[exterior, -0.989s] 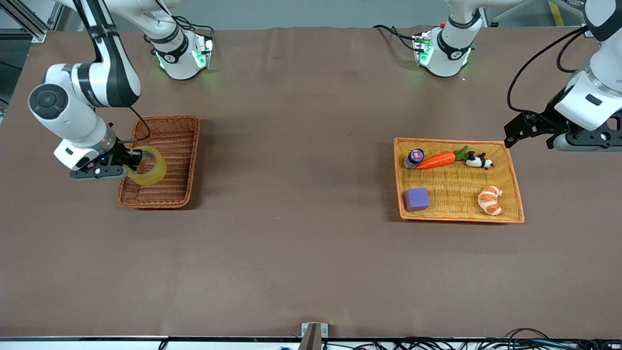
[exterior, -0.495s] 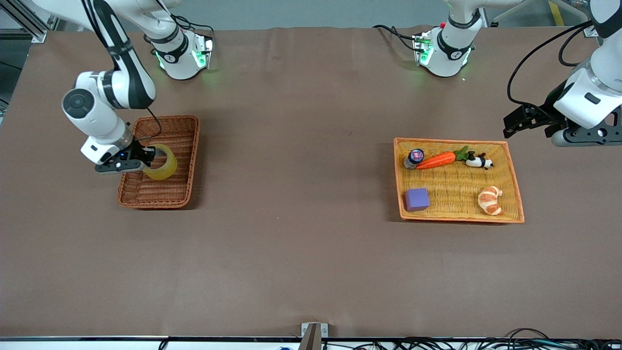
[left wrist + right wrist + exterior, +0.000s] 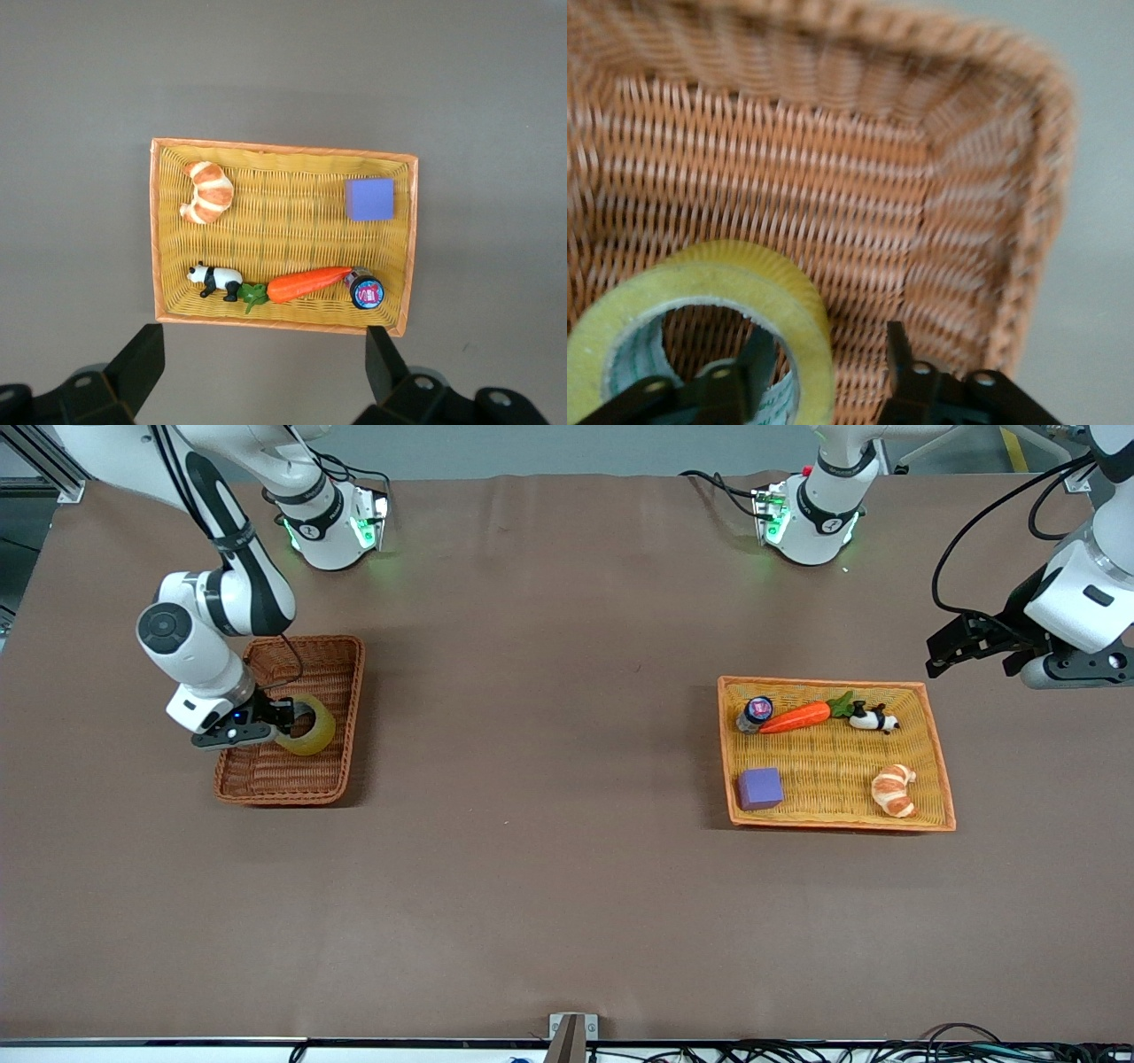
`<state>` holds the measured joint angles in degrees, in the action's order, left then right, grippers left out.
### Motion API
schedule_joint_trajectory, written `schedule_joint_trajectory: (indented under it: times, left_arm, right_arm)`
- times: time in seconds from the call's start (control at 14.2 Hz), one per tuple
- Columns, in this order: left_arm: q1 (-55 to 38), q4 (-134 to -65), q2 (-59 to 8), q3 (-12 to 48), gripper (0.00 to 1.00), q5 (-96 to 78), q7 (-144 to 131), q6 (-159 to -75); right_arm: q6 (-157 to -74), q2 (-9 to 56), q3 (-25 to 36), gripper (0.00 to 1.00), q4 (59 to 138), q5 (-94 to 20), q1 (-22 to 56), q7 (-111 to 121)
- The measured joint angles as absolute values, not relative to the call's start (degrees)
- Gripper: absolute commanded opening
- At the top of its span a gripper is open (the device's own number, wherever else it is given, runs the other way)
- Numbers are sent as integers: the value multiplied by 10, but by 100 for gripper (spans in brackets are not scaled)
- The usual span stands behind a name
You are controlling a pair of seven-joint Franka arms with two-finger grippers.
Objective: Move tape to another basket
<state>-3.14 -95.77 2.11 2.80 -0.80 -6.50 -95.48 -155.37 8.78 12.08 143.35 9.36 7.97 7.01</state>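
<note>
The yellowish tape roll (image 3: 312, 726) lies tilted on the floor of the reddish-brown wicker basket (image 3: 353, 691) at the right arm's end of the table. My right gripper (image 3: 289, 721) is low in this basket. In the right wrist view the tape (image 3: 775, 283) sits against one finger, which is inside the ring. The other finger stands apart from the roll's outer wall, over the basket's weave (image 3: 833, 177), so my right gripper (image 3: 828, 361) is open. My left gripper (image 3: 941, 657) is open and empty in the air beside the yellow tray; it waits (image 3: 263, 372).
The yellow-orange tray basket (image 3: 937, 762) at the left arm's end holds a carrot (image 3: 796, 716), a panda toy (image 3: 873, 718), a croissant (image 3: 894, 789), a purple cube (image 3: 760, 788) and a small jar (image 3: 757, 710). The tray also shows in the left wrist view (image 3: 283, 149).
My right gripper came down into the wicker basket with the tape and its fingers have parted from the roll. The left arm drifted slightly away from the tray.
</note>
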Motion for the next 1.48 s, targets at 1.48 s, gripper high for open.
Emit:
schedule_joint_trajectory:
  times: [1.48]
  left_arm:
    - [8, -931, -1, 29, 99, -8, -63, -976]
  right_arm:
    - [-895, -7, 69, 100, 873, 21, 21, -9]
